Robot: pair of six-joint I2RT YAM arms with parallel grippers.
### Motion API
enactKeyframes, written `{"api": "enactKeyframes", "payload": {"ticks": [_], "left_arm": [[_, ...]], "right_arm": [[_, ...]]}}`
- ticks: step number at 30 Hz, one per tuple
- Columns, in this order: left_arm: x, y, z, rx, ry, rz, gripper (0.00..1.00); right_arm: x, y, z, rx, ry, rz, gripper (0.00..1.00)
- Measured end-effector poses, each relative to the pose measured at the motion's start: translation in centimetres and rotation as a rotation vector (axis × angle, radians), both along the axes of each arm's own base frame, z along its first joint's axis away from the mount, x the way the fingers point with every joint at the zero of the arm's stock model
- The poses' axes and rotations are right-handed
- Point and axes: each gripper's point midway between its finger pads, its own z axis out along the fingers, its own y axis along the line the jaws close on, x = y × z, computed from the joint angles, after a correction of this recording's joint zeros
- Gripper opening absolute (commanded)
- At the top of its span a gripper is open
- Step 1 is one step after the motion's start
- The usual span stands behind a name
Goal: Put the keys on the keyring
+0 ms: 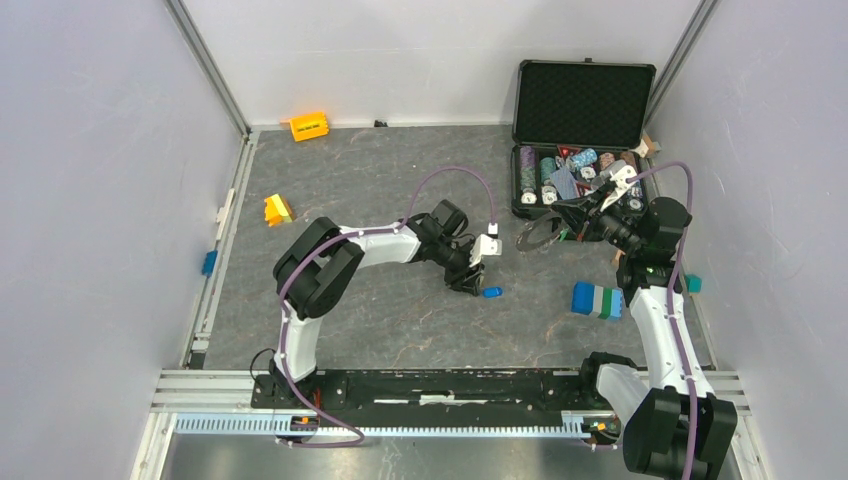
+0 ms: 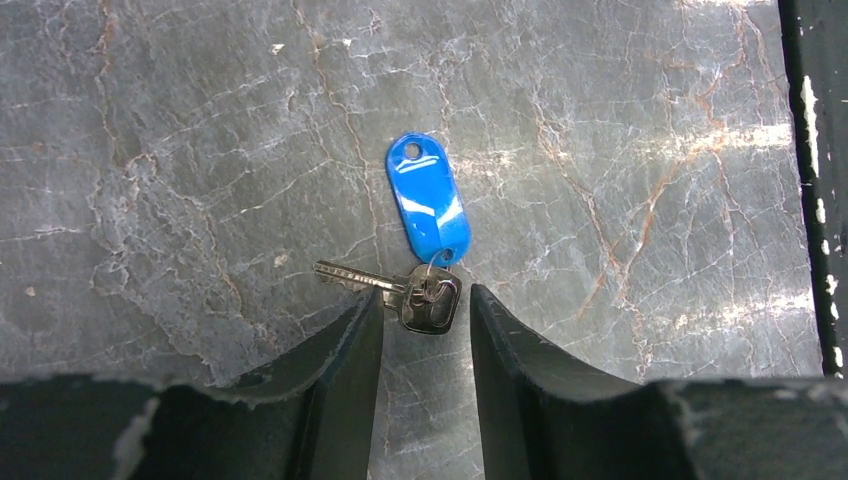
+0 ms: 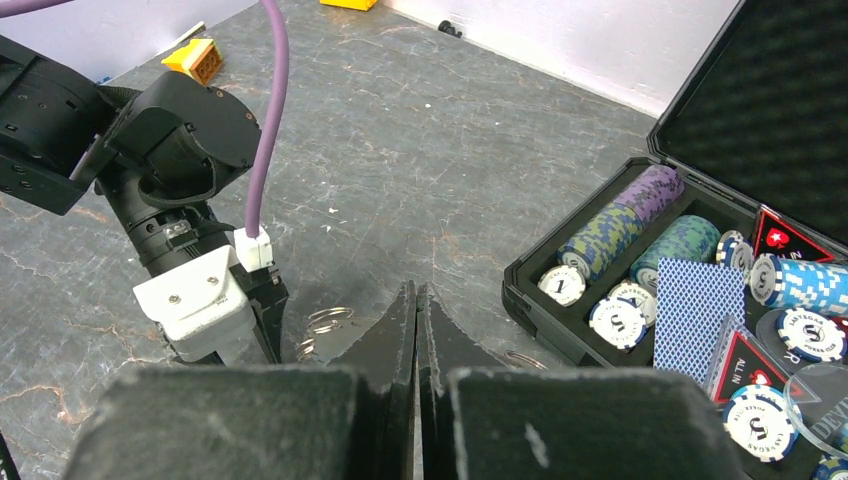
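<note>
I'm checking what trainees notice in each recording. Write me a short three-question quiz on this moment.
1. True or false: the left hand has closed on the key.
2. The open poker-chip case sits at the table's: A) far right, B) far left, C) near middle.
3. What colour is the tag on the key?
Key: 1 false, its fingers stand open on either side of the key's head; 2 A; 3 blue.

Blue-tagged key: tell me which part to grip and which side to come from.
Grip the silver key head, coming in at a slant from the left with the left end effector, whose open fingers straddle it. The key lies flat and its head fits the gap; holding the blue tag would likely leave the key dangling.
</note>
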Motion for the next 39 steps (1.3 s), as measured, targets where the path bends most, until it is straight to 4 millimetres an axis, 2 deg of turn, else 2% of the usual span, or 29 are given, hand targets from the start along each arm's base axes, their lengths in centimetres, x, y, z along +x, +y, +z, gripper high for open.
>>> {"api": "enactKeyframes", "payload": {"ticks": [6, 14, 23, 32, 39], "left_arm": [[-0.4, -0.2, 0.0, 0.001, -0.002, -0.011, 0.4], [-0.5, -0.3, 0.0, 0.002, -0.005, -0.012, 0.48], [0.1, -0.5, 2.4, -0.033, -0.068, -0.011, 0.49], [-0.3, -0.6, 1.9, -0.025, -0.074, -0.031, 0.49], [-1.1, -0.7, 0.2, 0.006, -0.045, -0.046, 0.45]], "right_arm": [[0.0, 0.0, 0.0, 0.0, 0.0, 0.0, 0.0], [0.0, 0.0, 0.0, 0.0, 0.001, 0.001, 0.0], [0.0, 0.0, -0.2, 0.002, 0.006, 0.001, 0.0], [0.0, 0.0, -0.3, 0.002, 0.009, 0.002, 0.0], [0.0, 0.0, -0.3, 0.002, 0.008, 0.002, 0.0]]}}
